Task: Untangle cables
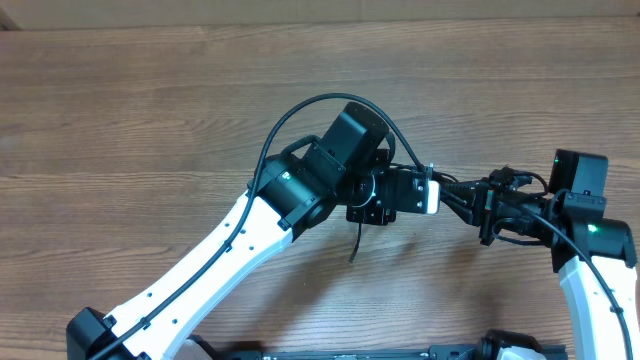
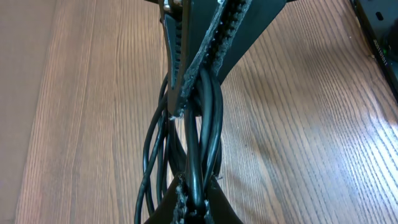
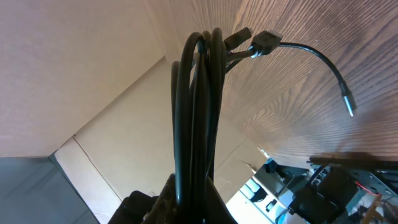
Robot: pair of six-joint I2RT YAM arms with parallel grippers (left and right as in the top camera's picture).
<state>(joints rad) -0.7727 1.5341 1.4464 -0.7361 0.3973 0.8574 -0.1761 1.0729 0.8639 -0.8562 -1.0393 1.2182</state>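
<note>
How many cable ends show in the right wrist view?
3: a black plug, a second black plug beside it above the bundle, and a silver tip ending the cord curving right. Others may be hidden in the bundle.

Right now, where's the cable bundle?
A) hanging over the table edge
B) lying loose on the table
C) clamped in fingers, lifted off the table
C: in the left wrist view, padded fingers pinch the cables, which sit clear above the wooden table.
</note>
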